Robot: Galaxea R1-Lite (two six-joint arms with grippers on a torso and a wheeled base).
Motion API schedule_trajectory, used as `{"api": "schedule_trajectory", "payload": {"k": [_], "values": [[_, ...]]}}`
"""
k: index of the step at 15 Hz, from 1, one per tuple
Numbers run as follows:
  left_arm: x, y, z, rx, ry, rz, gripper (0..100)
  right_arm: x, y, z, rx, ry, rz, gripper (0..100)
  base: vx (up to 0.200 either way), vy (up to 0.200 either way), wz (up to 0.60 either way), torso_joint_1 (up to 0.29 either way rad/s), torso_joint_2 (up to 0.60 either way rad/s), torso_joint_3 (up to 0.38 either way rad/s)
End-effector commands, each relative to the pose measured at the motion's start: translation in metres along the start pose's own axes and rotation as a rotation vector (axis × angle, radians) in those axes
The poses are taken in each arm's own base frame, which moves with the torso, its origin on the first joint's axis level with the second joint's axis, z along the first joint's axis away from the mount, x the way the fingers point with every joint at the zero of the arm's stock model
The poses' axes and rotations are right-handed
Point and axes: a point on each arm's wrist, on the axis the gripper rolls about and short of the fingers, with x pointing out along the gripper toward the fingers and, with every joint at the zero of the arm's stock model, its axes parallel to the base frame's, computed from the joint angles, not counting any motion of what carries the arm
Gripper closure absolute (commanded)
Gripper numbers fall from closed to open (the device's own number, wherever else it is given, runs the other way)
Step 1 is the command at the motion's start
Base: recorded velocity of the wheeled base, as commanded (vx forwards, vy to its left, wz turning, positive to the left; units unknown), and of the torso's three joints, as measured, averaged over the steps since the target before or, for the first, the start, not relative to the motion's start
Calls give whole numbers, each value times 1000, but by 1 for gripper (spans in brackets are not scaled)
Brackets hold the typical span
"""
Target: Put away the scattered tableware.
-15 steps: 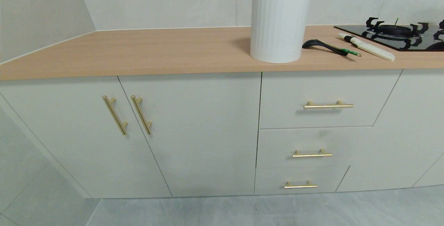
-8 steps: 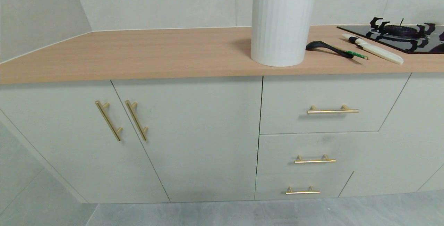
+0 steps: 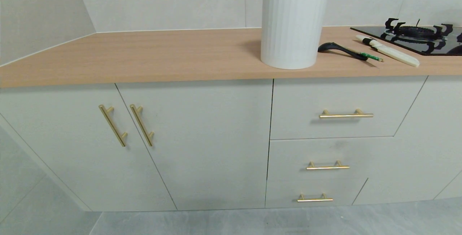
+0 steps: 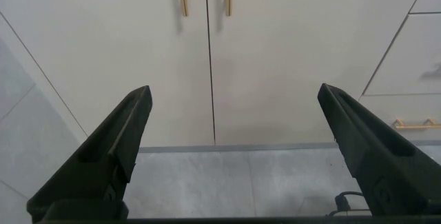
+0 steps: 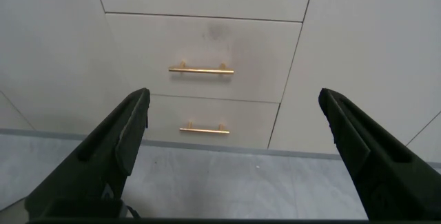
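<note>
Left gripper (image 4: 234, 93) and right gripper (image 5: 234, 94) hang low before the cabinets (image 3: 198, 137), jaws wide apart, empty. Farther, on the countertop (image 3: 144, 54) beside the white ribbed holder (image 3: 291, 22), lie a black ladle (image 3: 339, 49) and white knife (image 3: 391, 51): judged light, stiff, slippery; grip mid-handle.

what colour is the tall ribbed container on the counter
The tall ribbed container is plain white; head view shows it best.
</note>
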Motion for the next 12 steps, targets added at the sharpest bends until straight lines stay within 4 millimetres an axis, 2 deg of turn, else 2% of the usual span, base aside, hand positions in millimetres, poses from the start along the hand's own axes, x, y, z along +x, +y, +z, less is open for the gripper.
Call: {"api": "schedule_trajectory", "payload": {"k": [1,2,6,9,12], "values": [[0,0,0,0,1,0,0,-5,0,18,5,-78,-3,0,0,0,0,0,0,0],[0,0,0,0,1,0,0,-9,-1,34,55,-108,4,0,0,0,0,0,0,0],[0,0,0,0,1,0,0,6,0,31,46,91,168,0,0,0,0,0,0,0],[0,0,0,0,1,0,0,39,-1,50,63,314,251,0,0,0,0,0,0,0],[0,0,0,0,1,0,0,83,1,62,66,520,278,0,0,0,0,0,0,0]]}}
